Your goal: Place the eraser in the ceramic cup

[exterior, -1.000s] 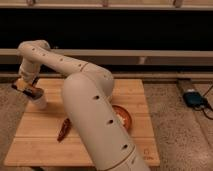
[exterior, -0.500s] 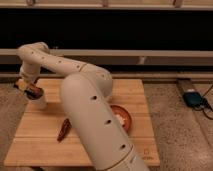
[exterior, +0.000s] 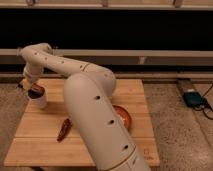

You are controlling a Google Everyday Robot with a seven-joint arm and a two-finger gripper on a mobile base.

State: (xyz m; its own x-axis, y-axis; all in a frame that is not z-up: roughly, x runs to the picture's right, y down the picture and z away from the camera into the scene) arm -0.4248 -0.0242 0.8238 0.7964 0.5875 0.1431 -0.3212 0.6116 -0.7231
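Note:
The white ceramic cup (exterior: 39, 101) stands on the left part of the wooden table (exterior: 100, 145). The gripper (exterior: 31, 87) is at the end of the white arm, right over the cup's mouth. The small dark brown shape at the cup's rim is part of the gripper. I cannot tell whether the eraser is still held or rests in the cup.
A dark-red chili pepper (exterior: 64, 129) lies on the table in front of the cup. A brown-orange bowl (exterior: 124, 117) sits to the right, partly behind the arm (exterior: 95, 115). A blue device (exterior: 193, 98) with a cable lies on the floor to the right.
The gripper has shifted slightly to the right and down, ending over the cup's mouth. Nothing else has moved.

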